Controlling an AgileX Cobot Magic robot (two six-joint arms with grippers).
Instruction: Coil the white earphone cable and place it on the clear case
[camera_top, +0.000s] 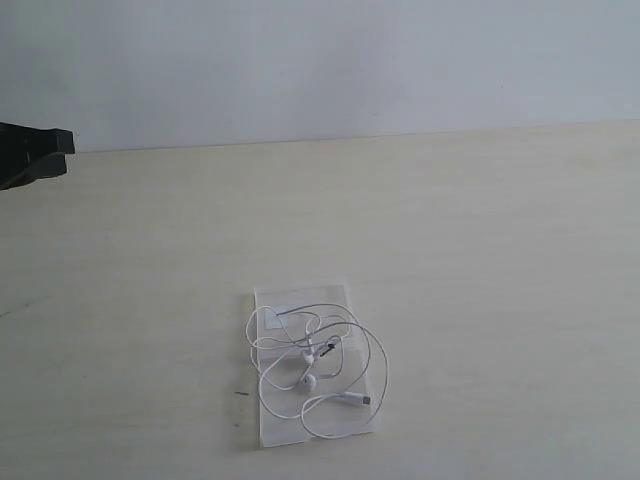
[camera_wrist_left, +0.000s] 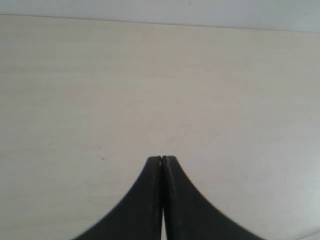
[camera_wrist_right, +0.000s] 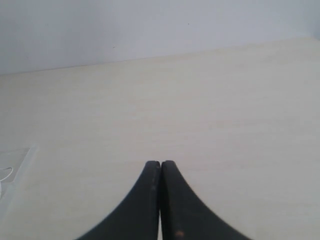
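Observation:
The white earphone cable (camera_top: 308, 379) lies in loose tangled loops on the clear case (camera_top: 330, 296), which rests flat on the table near the front middle. Its earbuds sit near the middle of the loops and the plug lies toward the case's right side. My left gripper (camera_top: 66, 143) hangs at the far left edge, well away from the case; its fingers are shut with nothing between them (camera_wrist_left: 162, 159). My right gripper (camera_wrist_right: 160, 163) is also shut and empty, out of the exterior view. One corner of the clear case (camera_wrist_right: 20, 160) and a bit of cable (camera_wrist_right: 5, 172) show in the right wrist view.
The pale wooden table (camera_top: 480, 250) stretches back to a plain white wall (camera_top: 320, 60). A small dark speck (camera_top: 241, 392) marks the table just left of the case.

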